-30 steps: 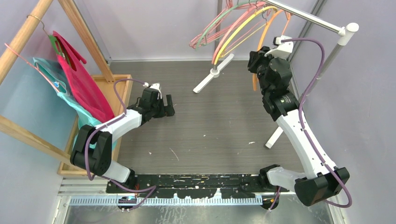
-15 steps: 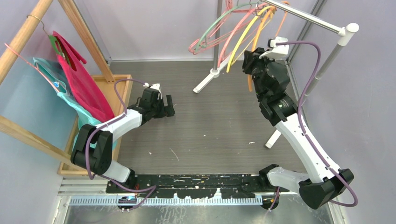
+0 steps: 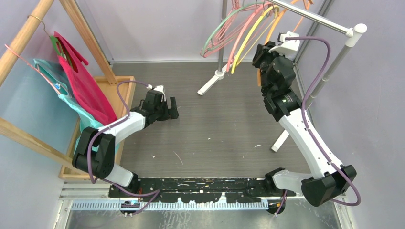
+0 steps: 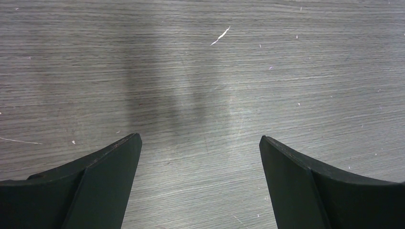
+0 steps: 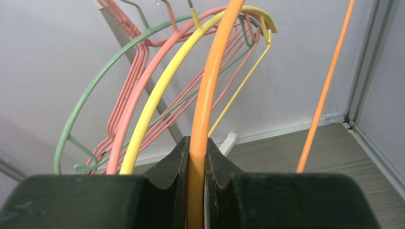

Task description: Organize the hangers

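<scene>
Several thin hangers hang from the metal rail (image 3: pixel 315 16) at the back right: pink ones (image 3: pixel 224 36), a pale green one (image 3: pixel 213 34), a yellow one (image 3: pixel 248 33) and an orange one (image 3: pixel 273 26). My right gripper (image 3: pixel 262 53) is raised among them. In the right wrist view it (image 5: pixel 196 148) is shut on an orange hanger (image 5: pixel 210 95), with the yellow (image 5: pixel 157 90), pink (image 5: pixel 129 100) and green (image 5: pixel 81 105) hangers just to its left. My left gripper (image 3: pixel 173 109) is low over the floor at the left, and in its wrist view it (image 4: pixel 200 143) is open and empty.
A wooden rack at the left carries a green hanger draped with red cloth and a pink hanger with teal cloth (image 3: pixel 81 81) above a wooden base (image 3: pixel 112 90). The metal rack's upright (image 3: pixel 334 62) and white feet (image 3: pixel 217 76) (image 3: pixel 279 140) stand on the grey floor.
My right gripper, holding the orange hanger, swung left and then back up to the right. The hanging bunch shifted with it. The left arm has not moved.
</scene>
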Available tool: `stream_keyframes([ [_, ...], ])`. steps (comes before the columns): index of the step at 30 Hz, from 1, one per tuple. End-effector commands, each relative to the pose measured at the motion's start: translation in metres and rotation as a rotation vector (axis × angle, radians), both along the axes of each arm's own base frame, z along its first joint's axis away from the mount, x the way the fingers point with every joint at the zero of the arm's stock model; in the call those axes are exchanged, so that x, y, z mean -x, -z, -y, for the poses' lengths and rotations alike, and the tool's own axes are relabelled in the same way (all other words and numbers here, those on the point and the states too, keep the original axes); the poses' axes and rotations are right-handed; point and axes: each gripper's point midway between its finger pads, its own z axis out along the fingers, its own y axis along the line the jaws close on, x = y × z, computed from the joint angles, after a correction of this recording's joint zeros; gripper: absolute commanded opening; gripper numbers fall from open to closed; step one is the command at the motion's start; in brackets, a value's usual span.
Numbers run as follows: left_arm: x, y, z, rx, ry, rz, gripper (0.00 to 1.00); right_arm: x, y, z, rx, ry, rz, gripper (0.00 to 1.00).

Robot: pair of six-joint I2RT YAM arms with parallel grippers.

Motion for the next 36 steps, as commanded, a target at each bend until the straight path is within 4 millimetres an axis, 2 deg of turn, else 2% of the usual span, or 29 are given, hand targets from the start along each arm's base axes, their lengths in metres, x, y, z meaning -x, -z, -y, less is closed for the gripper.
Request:
stream_keyframes([
  [1, -0.015, -0.022, 0.003, 0.012, 0.003, 0.08, 0.98, 0.001, -0.043, 0.024, -0.052, 0.076, 0.128, 0.01],
  [6, -0.015, -0.022, 0.002, 0.008, 0.005, 0.079, 0.98, -0.016, -0.017, 0.031, -0.062, 0.083, 0.072, 0.01],
  [12, -0.014, -0.02, 0.002, 0.006, 0.004, 0.076, 0.98, -0.023, 0.0, 0.027, -0.049, 0.065, 0.03, 0.03],
  [15, -0.015, -0.019, 0.002, 0.008, 0.003, 0.074, 0.98, -0.023, 0.006, 0.023, -0.05, 0.043, 0.016, 0.12],
  [18, -0.014, -0.019, 0.002, 0.008, 0.003, 0.073, 0.98, -0.019, 0.013, 0.024, -0.07, 0.046, 0.01, 0.43],
  [20, -0.014, -0.019, 0.002, 0.007, 0.002, 0.072, 0.98, -0.014, 0.014, 0.027, -0.083, 0.05, 0.013, 0.76],
  [21, -0.014, -0.018, 0.002, 0.006, 0.002, 0.069, 0.98, -0.012, 0.017, 0.027, -0.083, 0.05, 0.005, 0.86],
  [23, -0.014, -0.018, 0.001, 0.003, -0.001, 0.069, 0.98, -0.009, 0.019, 0.027, -0.083, 0.05, -0.006, 0.99],
  [28, -0.013, -0.013, -0.005, -0.026, -0.024, 0.054, 0.98, 0.004, 0.025, 0.023, -0.067, 0.048, -0.032, 1.0],
  [30, -0.013, -0.01, -0.007, -0.036, -0.03, 0.047, 0.98, 0.014, 0.034, 0.021, -0.046, 0.066, -0.051, 1.0],
  [33, -0.013, -0.006, -0.007, -0.04, -0.033, 0.036, 0.98, 0.032, 0.052, 0.013, -0.01, 0.084, -0.09, 1.0],
  [36, -0.013, -0.002, -0.007, -0.04, -0.035, 0.026, 0.98, 0.051, 0.079, -0.004, 0.006, 0.059, -0.138, 1.0],
])
